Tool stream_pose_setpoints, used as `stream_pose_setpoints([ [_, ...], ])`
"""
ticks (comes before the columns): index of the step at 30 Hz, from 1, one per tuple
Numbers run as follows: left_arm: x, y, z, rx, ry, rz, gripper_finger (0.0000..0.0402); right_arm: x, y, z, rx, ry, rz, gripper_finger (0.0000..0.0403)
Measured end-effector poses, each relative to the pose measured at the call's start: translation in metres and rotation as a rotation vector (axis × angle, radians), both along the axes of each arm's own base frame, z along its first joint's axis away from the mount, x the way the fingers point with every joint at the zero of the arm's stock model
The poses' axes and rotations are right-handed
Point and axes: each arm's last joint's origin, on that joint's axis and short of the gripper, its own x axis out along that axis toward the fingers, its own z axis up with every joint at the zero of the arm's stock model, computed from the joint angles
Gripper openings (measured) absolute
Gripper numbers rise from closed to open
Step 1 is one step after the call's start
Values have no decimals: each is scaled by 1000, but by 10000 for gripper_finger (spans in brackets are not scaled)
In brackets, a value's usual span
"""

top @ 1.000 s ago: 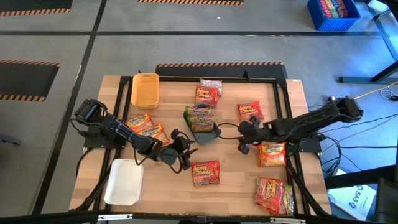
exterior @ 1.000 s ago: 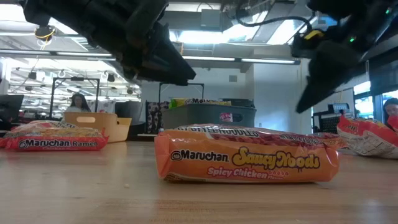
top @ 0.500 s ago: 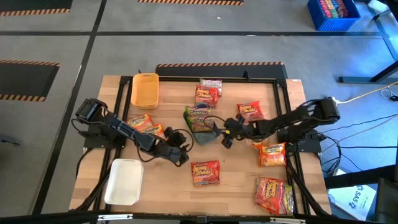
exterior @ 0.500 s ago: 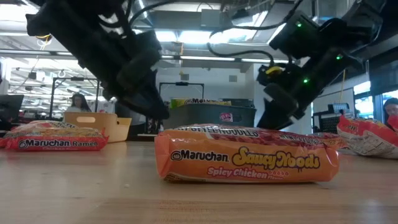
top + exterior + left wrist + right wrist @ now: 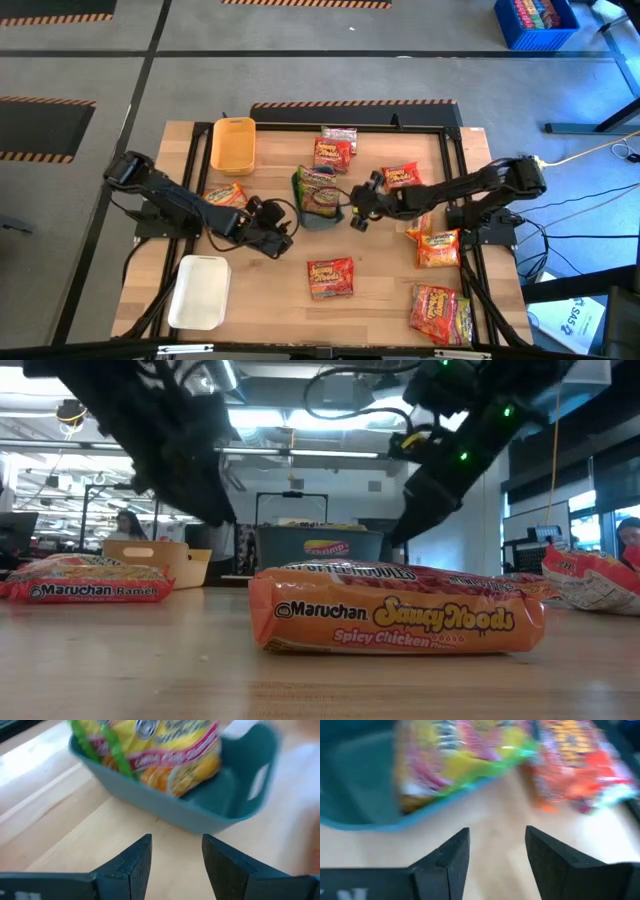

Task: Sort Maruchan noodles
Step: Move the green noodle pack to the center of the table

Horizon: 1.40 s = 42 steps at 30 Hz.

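On the desk [image 5: 390,290] both claws hang empty around the blue-grey tray [image 5: 322,212] at the middle. The left claw [image 5: 281,240] sits just near-left of the tray, its fingers [image 5: 132,865] parted with bare wood between them. The right claw [image 5: 358,205] is just right of the tray, fingers [image 5: 451,856] likewise parted and holding nothing. A green-edged packet [image 5: 320,191] lies in the tray, tilted up against its wall. The other packets are spread out: two [image 5: 336,148] at the far middle, one [image 5: 400,177] far right of the tray, one [image 5: 225,195] at the left under the left arm, an orange one [image 5: 331,277] near the middle, two [image 5: 438,247] at the right, and what seems to be a pair [image 5: 440,312] overlapping at the near right corner. A yellow tray [image 5: 232,144] stands far left and a white tray [image 5: 199,291] near left, both without packets.
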Motion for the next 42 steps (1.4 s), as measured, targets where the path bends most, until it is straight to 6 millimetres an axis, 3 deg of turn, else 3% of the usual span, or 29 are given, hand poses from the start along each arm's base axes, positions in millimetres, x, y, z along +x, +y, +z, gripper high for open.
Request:
stream_pose_setpoints([
  [5, -1, -6, 6, 38, -16, -59, 167, -7, -40, 26, -32, 10, -83, 174],
  [10, 6, -7, -1, 89, -3, -85, 167, -15, -94, 29, 9, -42, -163, 174],
  [17, 16, 2, -9, 143, 20, -74, 167, -28, -165, 13, 137, -155, -229, 174],
  [25, 21, 20, -9, 182, 51, -57, 167, -32, -215, -15, 266, -210, -197, 158],
  [29, 22, 25, -9, 183, 55, -37, 167, -16, -225, -18, 321, -232, -134, 125],
  [36, 23, 25, -9, 185, 54, -41, 167, 17, -207, -15, 353, -241, 83, 69],
  [42, 23, 24, -8, 183, 49, -43, 167, 28, -195, -6, 354, -197, 226, 38],
])
